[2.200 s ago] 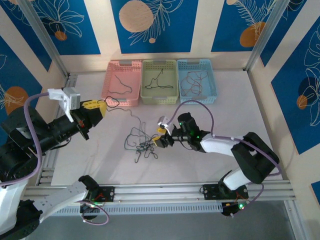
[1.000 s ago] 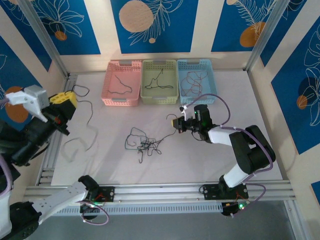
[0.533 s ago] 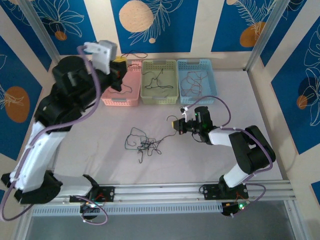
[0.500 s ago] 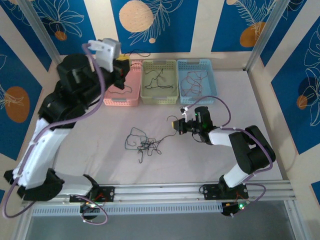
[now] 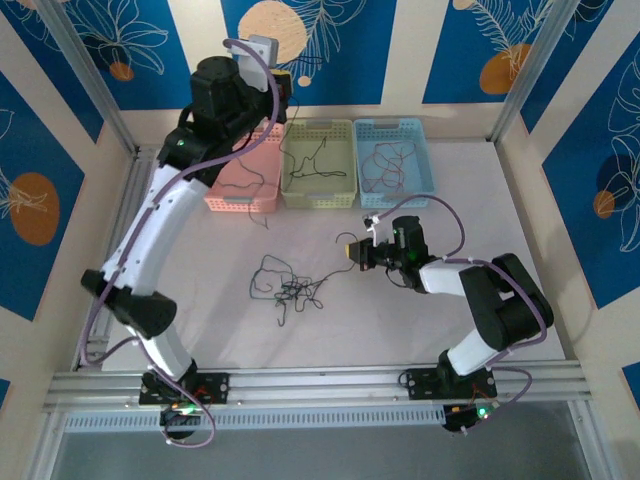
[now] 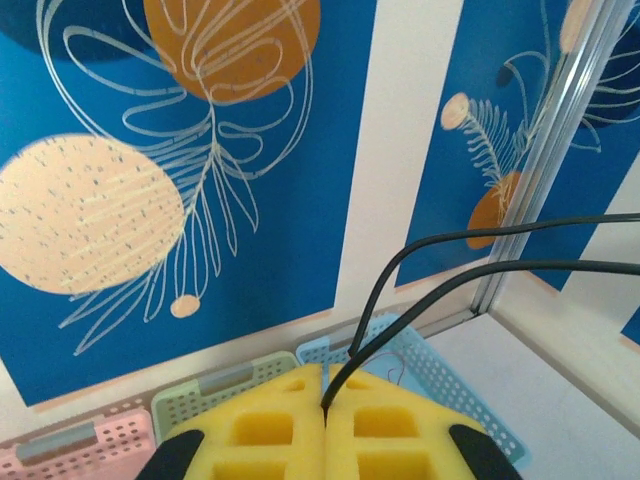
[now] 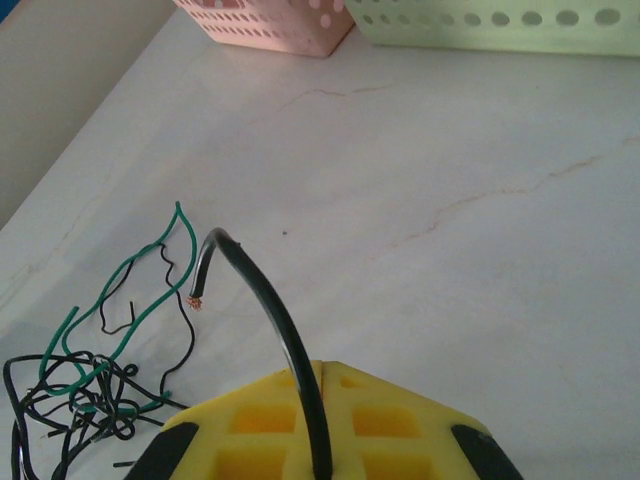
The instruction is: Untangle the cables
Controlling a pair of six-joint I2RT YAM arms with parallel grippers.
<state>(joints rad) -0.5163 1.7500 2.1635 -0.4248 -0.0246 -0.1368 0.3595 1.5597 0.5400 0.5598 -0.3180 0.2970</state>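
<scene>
A tangle of thin black and green cables (image 5: 288,288) lies mid-table. My left gripper (image 5: 283,82) is raised high by the back wall above the baskets, its yellow pads (image 6: 270,430) shut on a black cable (image 6: 440,285). Two strands of it run off to the right, and in the top view the cable (image 5: 268,200) hangs down past the pink basket. My right gripper (image 5: 352,251) sits low over the table right of the tangle, shut on another black cable (image 7: 285,335). That one's bare copper end curls free, and the tangle (image 7: 75,395) lies to its left.
Three baskets stand in a row at the back: pink (image 5: 222,170), green (image 5: 345,165) and blue (image 5: 425,165), each with loose wires inside. Metal frame posts (image 5: 520,75) and wall panels close in the sides. Open tabletop (image 5: 200,300) lies left of the tangle.
My left arm has swung right from over the pink basket toward the back wall, carrying its black cable. The right arm has moved and shut its gripper on a cable; the tangle lies about where it was.
</scene>
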